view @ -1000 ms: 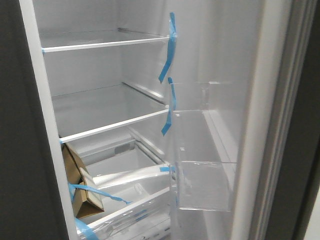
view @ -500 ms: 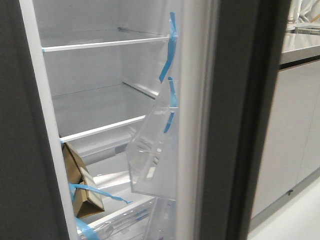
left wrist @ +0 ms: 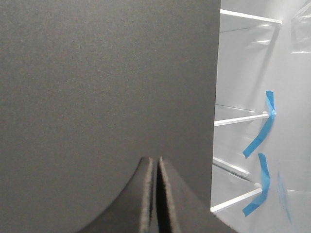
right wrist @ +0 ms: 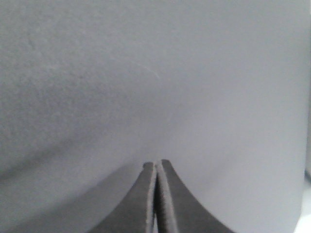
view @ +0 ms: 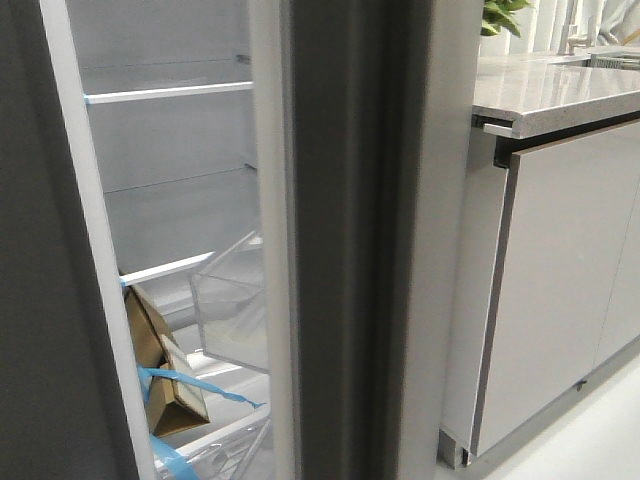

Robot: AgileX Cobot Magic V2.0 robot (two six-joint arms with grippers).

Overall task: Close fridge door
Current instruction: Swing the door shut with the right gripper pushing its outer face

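kitchen | fridge shelves (view: 165, 94) | stone countertop (view: 560, 95) | cabinet fronts (view: 560, 290)

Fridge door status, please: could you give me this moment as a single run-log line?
fridge door: partly closed, edge-on to front camera | left hand: shut, empty | right hand: shut, against grey panel | cardboard box: inside fridge

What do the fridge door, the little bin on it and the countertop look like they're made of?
The fridge door looks like matte dark-grey coated metal or plastic; no glare. Its bin seems clear plastic, since the shelves show through. The countertop looks like polished speckled stone, with a soft sheen.
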